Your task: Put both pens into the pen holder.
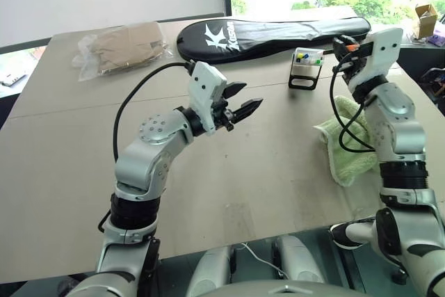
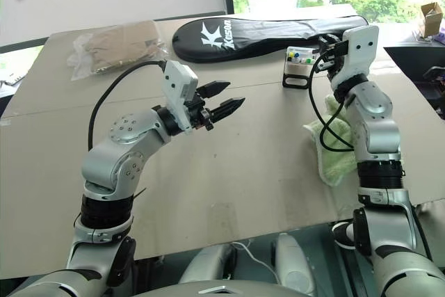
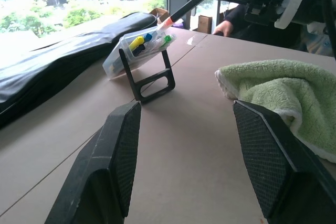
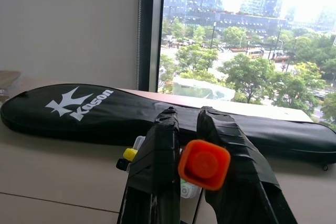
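orange-capped pen (image 4: 203,164), one, clamped in right gripper (image 4: 191,145); left gripper (image 1: 243,102) agape, empty.

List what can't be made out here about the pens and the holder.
- Pen in the right claw: barrel hidden by the fingers in the right wrist view.
- Second pen: cannot be told among the pen holder's contents, too small in the eye views.
- Person's hand: partly behind the robot's arm, left wrist view.

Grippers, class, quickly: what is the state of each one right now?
Left gripper: open, holding nothing.
Right gripper: shut on the orange-capped pen.
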Tool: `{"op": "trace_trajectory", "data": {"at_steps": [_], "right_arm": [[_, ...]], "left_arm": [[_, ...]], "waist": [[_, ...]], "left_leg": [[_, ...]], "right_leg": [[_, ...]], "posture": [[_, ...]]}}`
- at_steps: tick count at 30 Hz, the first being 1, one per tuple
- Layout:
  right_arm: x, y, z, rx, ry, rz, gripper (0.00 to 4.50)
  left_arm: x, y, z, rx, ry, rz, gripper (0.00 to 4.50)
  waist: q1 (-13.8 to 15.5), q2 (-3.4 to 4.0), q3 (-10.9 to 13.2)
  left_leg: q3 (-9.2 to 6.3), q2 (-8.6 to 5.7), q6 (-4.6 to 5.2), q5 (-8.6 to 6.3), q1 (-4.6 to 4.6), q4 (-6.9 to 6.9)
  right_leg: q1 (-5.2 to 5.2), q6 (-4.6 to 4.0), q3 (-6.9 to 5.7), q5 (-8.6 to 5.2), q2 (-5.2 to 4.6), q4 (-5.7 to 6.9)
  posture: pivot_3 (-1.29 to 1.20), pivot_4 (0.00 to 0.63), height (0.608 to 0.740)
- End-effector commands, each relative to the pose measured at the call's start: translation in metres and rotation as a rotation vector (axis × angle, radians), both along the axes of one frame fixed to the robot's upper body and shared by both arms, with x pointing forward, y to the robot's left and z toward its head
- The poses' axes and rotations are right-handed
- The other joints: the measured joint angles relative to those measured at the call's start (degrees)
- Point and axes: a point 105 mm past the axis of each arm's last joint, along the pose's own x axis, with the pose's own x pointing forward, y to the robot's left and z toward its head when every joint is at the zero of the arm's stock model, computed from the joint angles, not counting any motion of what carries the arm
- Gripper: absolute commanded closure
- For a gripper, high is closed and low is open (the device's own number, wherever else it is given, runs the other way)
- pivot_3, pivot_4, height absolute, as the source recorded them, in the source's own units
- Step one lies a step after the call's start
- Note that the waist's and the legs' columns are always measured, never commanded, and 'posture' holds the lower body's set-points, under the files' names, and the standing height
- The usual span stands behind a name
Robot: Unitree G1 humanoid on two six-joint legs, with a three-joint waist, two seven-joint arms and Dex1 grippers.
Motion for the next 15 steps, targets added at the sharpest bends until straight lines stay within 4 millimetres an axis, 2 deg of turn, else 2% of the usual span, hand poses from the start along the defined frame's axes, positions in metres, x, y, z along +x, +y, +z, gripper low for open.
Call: {"op": "trace_trajectory", "data": {"at_steps": [1,5,7,8,9,12,14,15], "right_arm": [[0.007,0.006,0.012,-0.013,-0.070,0.003,4.42],[0.026,0.008,0.000,-0.035,-0.043,-0.027,4.42],[0.032,0.004,0.000,-0.061,-0.057,-0.060,3.39],[0.035,0.004,-0.001,-0.067,-0.059,-0.065,3.14],[0.036,0.005,0.000,-0.072,-0.065,-0.062,2.59],[0.036,0.007,0.003,-0.094,-0.090,-0.048,1.19],[0.028,0.012,0.005,-0.100,-0.105,0.009,0.17],[0.022,0.013,0.007,-0.104,-0.112,0.043,0.17]], "left_arm": [[-0.009,-0.006,0.012,0.011,-0.055,-0.036,1.62],[-0.009,-0.006,0.010,0.019,-0.059,-0.032,1.62],[-0.010,-0.006,0.009,0.021,-0.058,-0.031,1.62],[-0.011,-0.005,0.008,0.022,-0.057,-0.029,1.62],[-0.011,-0.004,0.008,0.021,-0.055,-0.027,1.62],[-0.012,-0.001,0.007,0.016,-0.048,-0.016,1.62],[-0.010,0.004,0.005,-0.006,-0.033,0.020,1.62],[-0.009,0.007,0.006,-0.033,-0.032,0.046,1.62]], "waist": [[0.00,0.00,0.00],[-0.09,0.00,0.00],[-0.08,0.00,0.00],[-0.07,0.00,0.00],[-0.07,0.00,0.00],[-0.13,0.00,0.00],[-0.15,0.00,0.00],[-0.13,0.00,0.00]], "left_leg": [[0.00,0.00,0.00,0.00,0.00,0.01],[0.03,0.00,0.00,0.00,0.02,-0.02],[0.03,0.00,0.00,0.00,0.02,-0.02],[0.02,0.00,0.00,0.00,0.02,-0.02],[0.01,0.01,0.00,0.00,0.02,-0.01],[0.04,0.01,0.00,0.00,0.02,-0.02],[0.04,0.01,0.00,0.00,0.02,-0.02],[0.04,0.01,0.00,0.00,0.02,-0.02]], "right_leg": [[0.00,0.00,0.00,0.00,0.00,0.00],[0.00,0.00,0.03,0.00,0.00,0.00],[0.00,0.00,0.02,0.00,0.00,-0.01],[0.00,0.00,0.01,0.00,0.00,-0.01],[0.00,0.00,0.00,0.00,0.00,-0.01],[0.00,0.00,0.03,0.00,0.00,-0.02],[0.00,0.00,0.02,0.00,0.00,-0.02],[0.00,0.00,0.03,0.00,0.00,-0.02]], "posture": [[0.00,0.150,0.740],[0.00,0.150,0.740],[0.00,0.150,0.740],[0.00,0.150,0.740],[0.00,0.150,0.740],[0.00,0.150,0.740],[0.00,0.150,0.740],[0.00,0.150,0.740]]}}
